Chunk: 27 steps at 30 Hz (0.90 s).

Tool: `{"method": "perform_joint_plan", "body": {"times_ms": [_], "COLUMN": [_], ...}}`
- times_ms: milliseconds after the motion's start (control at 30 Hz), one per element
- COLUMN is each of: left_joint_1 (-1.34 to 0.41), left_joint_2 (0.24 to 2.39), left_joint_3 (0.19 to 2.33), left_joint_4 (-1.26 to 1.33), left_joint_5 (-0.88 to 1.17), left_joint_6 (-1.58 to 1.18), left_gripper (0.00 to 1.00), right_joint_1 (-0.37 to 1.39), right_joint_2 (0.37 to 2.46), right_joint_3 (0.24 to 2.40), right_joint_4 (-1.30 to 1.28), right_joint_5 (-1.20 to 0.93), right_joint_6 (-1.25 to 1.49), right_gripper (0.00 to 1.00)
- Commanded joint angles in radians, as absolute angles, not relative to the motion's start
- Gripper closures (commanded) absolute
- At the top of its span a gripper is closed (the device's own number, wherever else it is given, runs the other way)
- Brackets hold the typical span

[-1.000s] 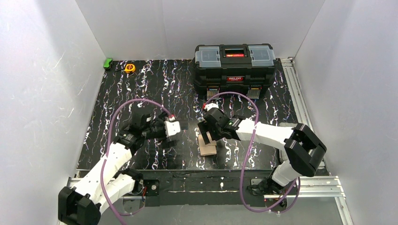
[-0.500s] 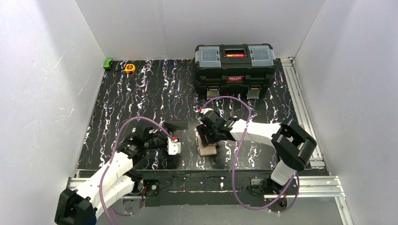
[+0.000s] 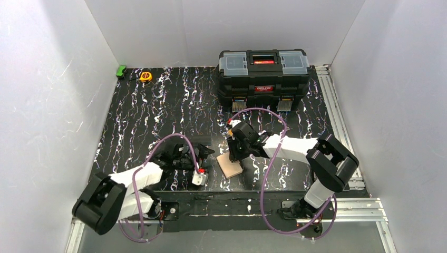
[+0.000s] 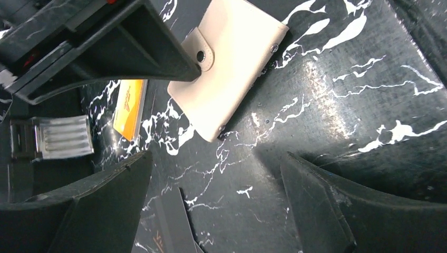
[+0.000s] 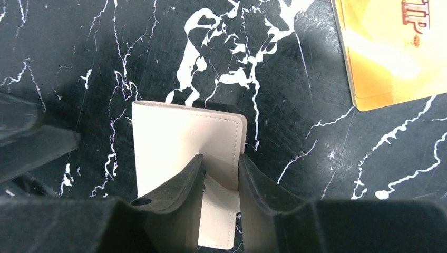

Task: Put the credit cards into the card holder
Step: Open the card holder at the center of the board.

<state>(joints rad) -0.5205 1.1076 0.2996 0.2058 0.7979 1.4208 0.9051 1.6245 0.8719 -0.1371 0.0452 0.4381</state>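
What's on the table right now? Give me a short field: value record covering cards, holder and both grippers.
card holder: folded shut, flat on the table
right gripper: low over the card holder, a finger on each side of its snap tab; firm grip unclear
left gripper: open, empty
orange card: flat on table, beside the card holder, not touching
black card: flat on table, near the left gripper
cards in holder: none visible

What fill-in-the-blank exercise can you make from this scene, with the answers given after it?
1. The credit card seen by the right wrist camera is ___.
2. The left gripper is ___ and holds nothing.
3. The fingers of the right gripper straddle the card holder at its snap ___.
Missing: orange; open; tab.
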Motion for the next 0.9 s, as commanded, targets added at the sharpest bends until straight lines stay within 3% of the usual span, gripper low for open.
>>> {"method": "perform_joint_plan", "body": {"times_ms": [0, 267, 667, 767, 867], "left_joint_1": [-0.537, -0.554, -0.567, -0.578, -0.586], "left_joint_2": [1.231, 1.416, 1.422, 1.41, 1.408], "left_joint_3": [0.273, 0.314, 0.287, 0.292, 0.297], "left_joint_4": [0.389, 0.504, 0.599, 0.626, 0.605], "left_joint_5": [0.9, 0.931, 0.951, 0.93, 0.929], "left_joint_6": [1.589, 1.707, 1.688, 1.637, 1.655], "left_gripper": [0.1, 0.16, 0.22, 0.34, 0.57], "right_joint_1": [0.864, 0.827, 0.825, 0.825, 0.825], "right_joint_2": [1.616, 1.69, 1.71, 1.712, 1.715], "right_joint_3": [0.819, 0.854, 0.861, 0.87, 0.888], "right_joint_4": [-0.118, -0.12, -0.116, -0.113, -0.112], "right_joint_5": [-0.124, -0.304, -0.296, -0.301, -0.319], "right_joint_6": [0.411, 0.382, 0.395, 0.398, 0.401], "right_gripper": [0.72, 0.76, 0.77, 0.76, 0.76]}}
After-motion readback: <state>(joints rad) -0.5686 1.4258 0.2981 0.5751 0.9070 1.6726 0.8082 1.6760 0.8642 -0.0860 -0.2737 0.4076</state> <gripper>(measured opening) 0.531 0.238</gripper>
